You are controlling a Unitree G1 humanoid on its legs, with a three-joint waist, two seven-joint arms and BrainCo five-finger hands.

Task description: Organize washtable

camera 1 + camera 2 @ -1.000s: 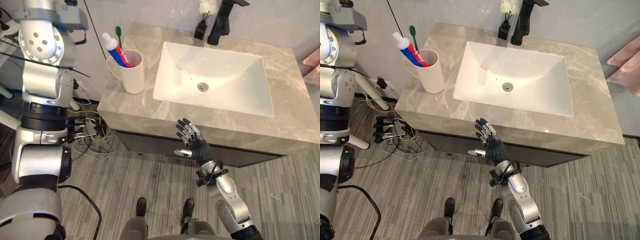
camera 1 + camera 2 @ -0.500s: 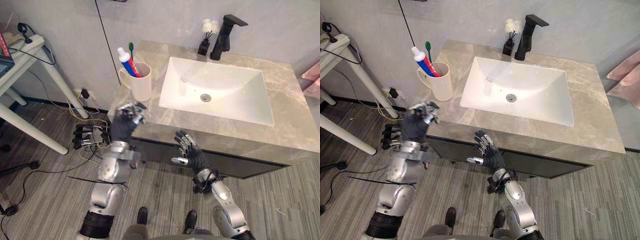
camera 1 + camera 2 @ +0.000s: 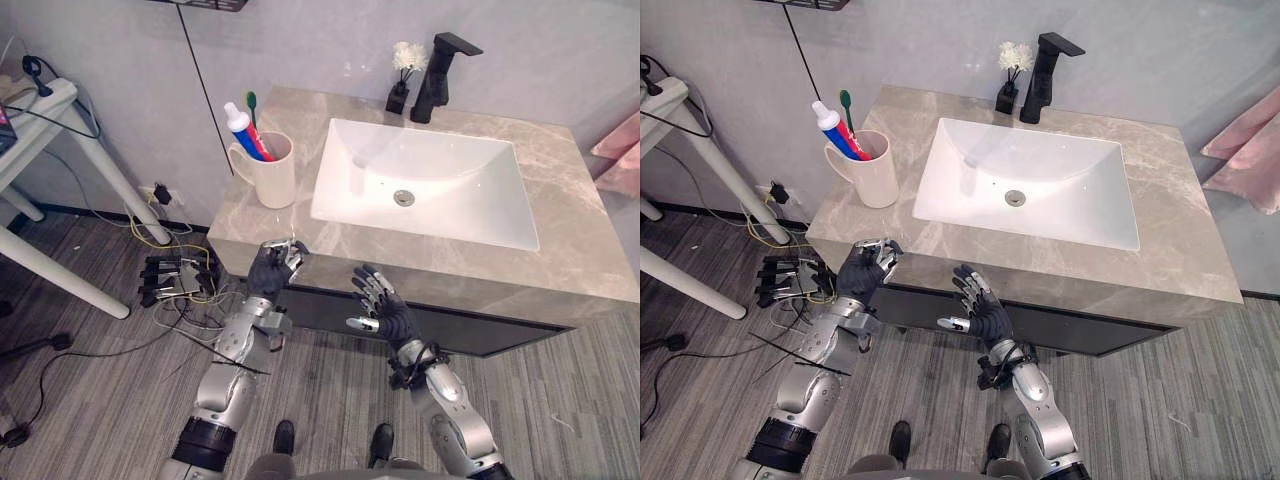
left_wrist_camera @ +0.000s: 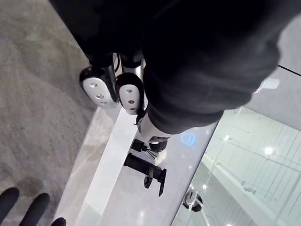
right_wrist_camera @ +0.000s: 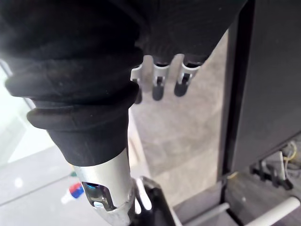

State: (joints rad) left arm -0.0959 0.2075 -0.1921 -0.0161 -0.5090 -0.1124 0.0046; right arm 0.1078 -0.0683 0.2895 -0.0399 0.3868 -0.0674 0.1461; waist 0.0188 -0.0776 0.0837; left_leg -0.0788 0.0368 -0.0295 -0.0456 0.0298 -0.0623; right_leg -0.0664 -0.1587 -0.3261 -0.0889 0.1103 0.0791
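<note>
So the left robot hand was up at the front edge of the table, fingers curled in with nothing in them. The right robot hand was near it, a bit lower in front of the table, fingers spread wide and also empty. Further back, the white cup sat on the table's left side beside the sink, with the toothpaste and a green toothbrush standing in it. A black faucet and a little vase of white flowers stood behind the sink.

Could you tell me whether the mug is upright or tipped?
Upright: the mug stands on its base, toothpaste and toothbrush poking up.
</note>
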